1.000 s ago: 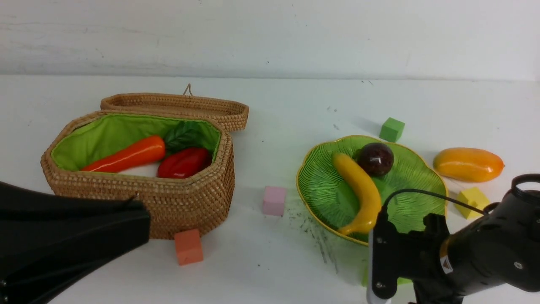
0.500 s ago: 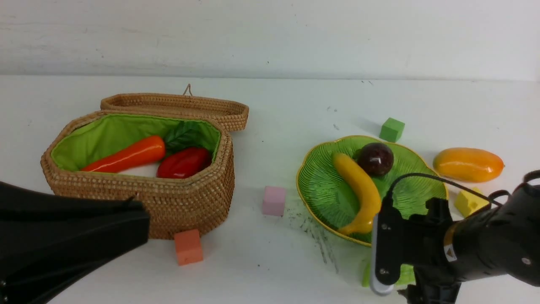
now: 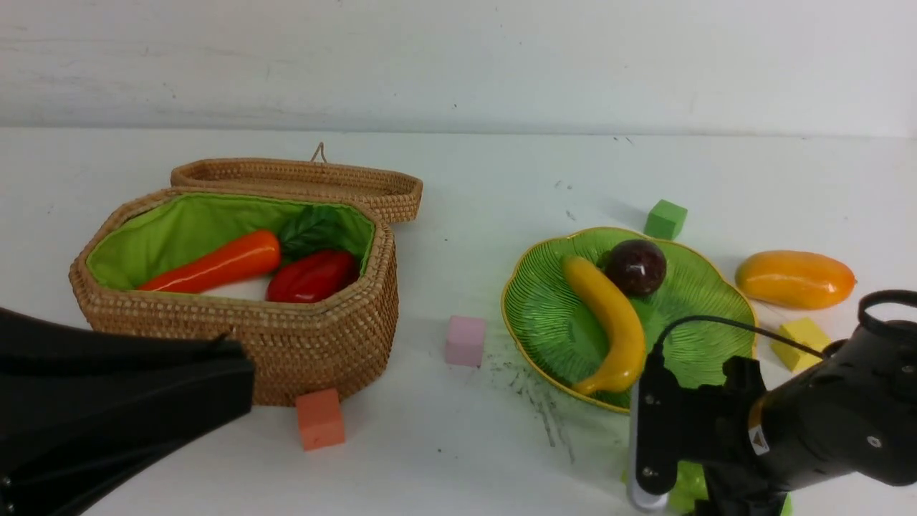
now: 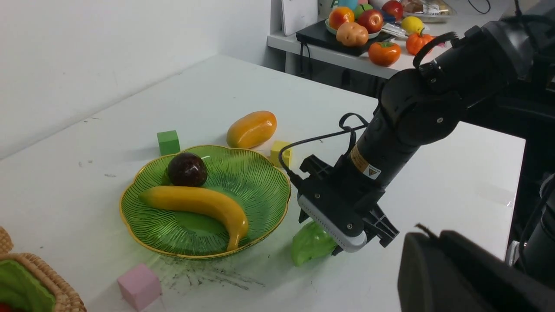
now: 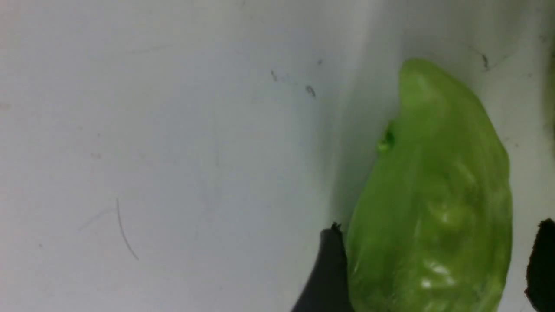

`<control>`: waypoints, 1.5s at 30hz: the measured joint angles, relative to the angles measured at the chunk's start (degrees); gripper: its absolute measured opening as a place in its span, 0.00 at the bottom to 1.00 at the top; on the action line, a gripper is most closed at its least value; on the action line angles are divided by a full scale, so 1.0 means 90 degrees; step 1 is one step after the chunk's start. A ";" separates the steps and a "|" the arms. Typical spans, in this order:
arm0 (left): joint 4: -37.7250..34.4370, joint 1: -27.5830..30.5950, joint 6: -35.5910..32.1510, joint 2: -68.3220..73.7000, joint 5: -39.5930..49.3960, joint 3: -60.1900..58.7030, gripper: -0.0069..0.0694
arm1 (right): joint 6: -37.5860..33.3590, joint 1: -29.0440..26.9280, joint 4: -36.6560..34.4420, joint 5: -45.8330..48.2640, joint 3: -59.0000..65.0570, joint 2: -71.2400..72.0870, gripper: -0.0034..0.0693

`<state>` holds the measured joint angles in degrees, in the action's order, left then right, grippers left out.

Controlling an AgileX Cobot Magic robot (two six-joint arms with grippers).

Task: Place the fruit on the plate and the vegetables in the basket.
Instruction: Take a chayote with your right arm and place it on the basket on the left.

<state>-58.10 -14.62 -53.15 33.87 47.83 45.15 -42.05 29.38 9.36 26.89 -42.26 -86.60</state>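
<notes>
My right gripper (image 3: 698, 496) is low at the table's front right, open. Its fingers straddle the light green gourd (image 3: 686, 479), which lies on the table just in front of the green plate (image 3: 516, 315). In the right wrist view the gourd (image 5: 433, 195) fills the gap in the gripper (image 5: 433, 260); one finger touches it. The banana (image 3: 609, 322) and mangosteen (image 3: 636, 267) lie on the plate. The mango (image 3: 795, 279) lies on the table to its right. The carrot (image 3: 215, 264), red pepper (image 3: 311, 276) and white radish (image 3: 243, 289) lie in the open basket (image 3: 315, 344). My left gripper (image 3: 243, 380) hovers shut and empty at the front left.
Foam cubes lie about: pink (image 3: 466, 340) between basket and plate, orange (image 3: 320, 418) in front of the basket, green (image 3: 665, 219) behind the plate, yellow (image 3: 801, 335) beside the mango. The basket lid (image 3: 301, 175) lies open behind. A side table (image 4: 373, 30) with toy produce stands beyond the right edge.
My right gripper has shifted slightly right and sunk lower around the gourd. The plate with banana and mangosteen has slid a little to the left. The left arm has not moved.
</notes>
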 joint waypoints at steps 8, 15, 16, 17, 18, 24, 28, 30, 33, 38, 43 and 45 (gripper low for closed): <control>0.0000 0.0000 0.0000 0.0000 -0.0004 0.0000 0.12 | 0.0020 0.0000 -0.0151 0.0109 0.0000 -0.0507 0.83; 0.0249 0.0000 0.0026 0.0000 -0.0004 0.0000 0.12 | 0.0020 0.0000 -0.0386 0.0053 -0.0044 -0.0592 0.65; 0.0323 0.0000 0.0070 0.0000 -0.0004 0.0000 0.12 | 0.0020 0.0000 -0.0459 0.0085 -0.0044 -0.0563 0.66; 0.0341 0.0000 0.0082 0.0000 -0.0004 0.0000 0.12 | 0.0020 0.0000 -0.0480 0.0101 -0.0044 -0.0553 0.66; 0.0486 0.0000 0.0226 0.0000 -0.0004 0.0000 0.12 | 0.0060 0.0017 -0.0800 0.0444 -0.0113 -0.0416 0.66; 0.0829 0.0000 0.0535 0.0000 -0.0109 0.0000 0.12 | 0.1368 0.0118 -0.2044 0.1677 -0.1168 0.0664 0.66; 0.0915 0.0000 0.0656 0.0000 -0.0296 0.0000 0.12 | 0.2083 0.0125 -0.2425 0.1686 -0.1895 0.0911 0.66; 0.1024 0.0000 0.0936 0.0000 -0.0490 0.0000 0.12 | 0.2399 0.0138 -0.2646 0.1722 -0.2597 0.0763 0.66; 0.1436 0.0000 0.1497 0.0000 -0.0907 0.0000 0.12 | 0.2361 0.0323 -0.3152 0.1778 -0.3841 0.0123 0.66; 0.2230 0.0000 0.2491 0.0000 -0.1418 0.0000 0.12 | 0.1641 0.0817 -0.3938 0.1785 -0.5933 -0.1380 0.66; 0.2951 0.0000 0.3293 0.0000 -0.1531 0.0000 0.13 | 0.1122 0.1180 -0.4212 0.1750 -0.8098 -0.3066 0.66; 0.3198 0.0000 0.3530 0.0000 -0.1531 0.0000 0.13 | 0.0979 0.1217 -0.4224 0.1743 -0.8987 -0.3862 0.66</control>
<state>-29.31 -14.62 -21.38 33.87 34.04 45.15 -33.23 40.33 -28.66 42.58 -123.15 -121.36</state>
